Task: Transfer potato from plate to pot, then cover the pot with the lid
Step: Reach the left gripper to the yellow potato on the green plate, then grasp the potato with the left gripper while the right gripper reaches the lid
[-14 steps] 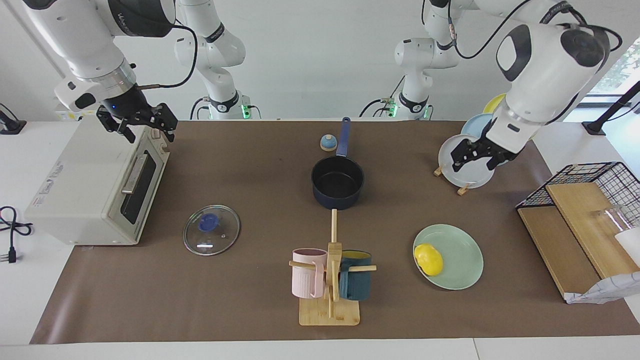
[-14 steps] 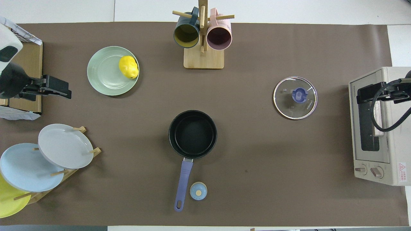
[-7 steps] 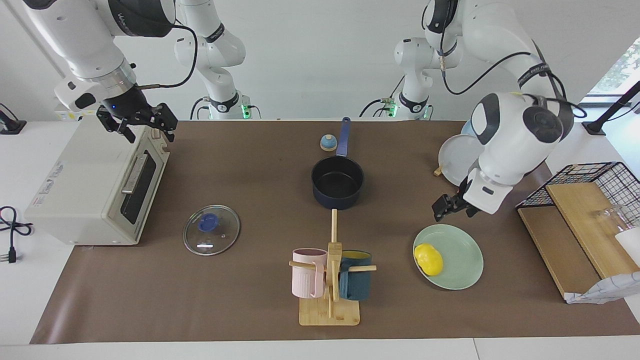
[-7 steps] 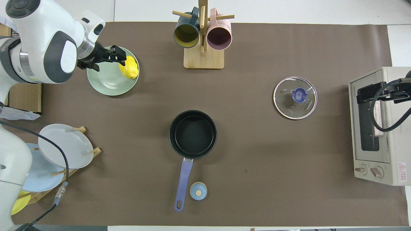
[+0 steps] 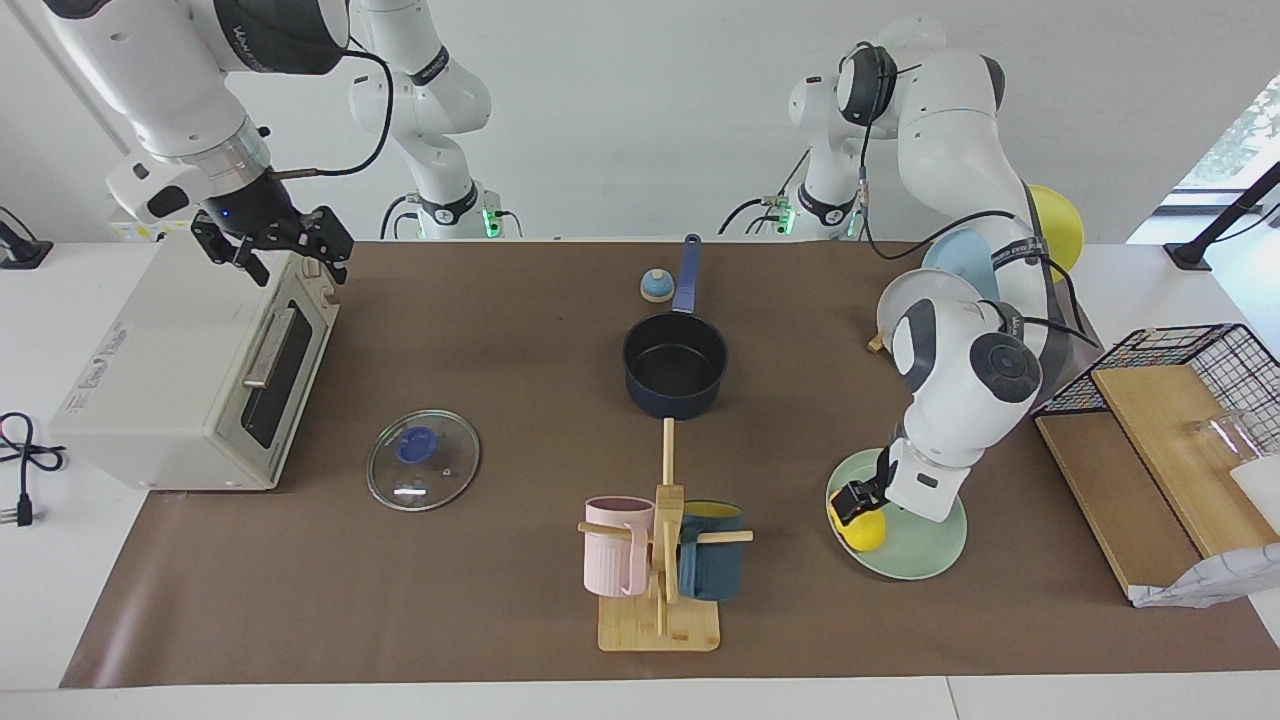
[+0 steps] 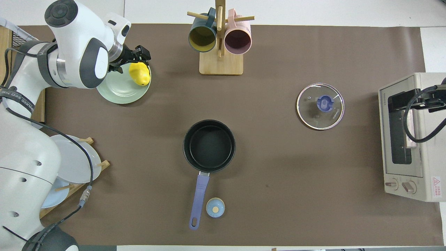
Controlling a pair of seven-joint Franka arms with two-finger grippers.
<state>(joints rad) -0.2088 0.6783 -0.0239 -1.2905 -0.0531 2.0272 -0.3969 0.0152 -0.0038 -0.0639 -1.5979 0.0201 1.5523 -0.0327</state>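
The yellow potato (image 5: 866, 533) (image 6: 140, 74) lies on the mint-green plate (image 5: 925, 548) (image 6: 118, 93), at its edge toward the mug tree. My left gripper (image 5: 852, 503) (image 6: 140, 57) is down at the potato, open, with one finger against its top. The navy pot (image 5: 675, 365) (image 6: 209, 145) stands empty at mid-table, its handle pointing toward the robots. The glass lid (image 5: 422, 460) (image 6: 320, 106) lies flat on the mat toward the right arm's end. My right gripper (image 5: 288, 248) (image 6: 407, 100) waits open over the toaster oven.
A mug tree (image 5: 660, 560) (image 6: 220, 42) with two mugs stands between lid and plate. A bell (image 5: 656, 286) (image 6: 215, 207) sits beside the pot handle. A toaster oven (image 5: 190, 370) (image 6: 407, 146), upright plates (image 6: 75, 164) and a wire basket (image 5: 1180, 360) line the table ends.
My left arm has swung from the upright plates over to the mint-green plate and come down onto the potato. The right arm has not moved.
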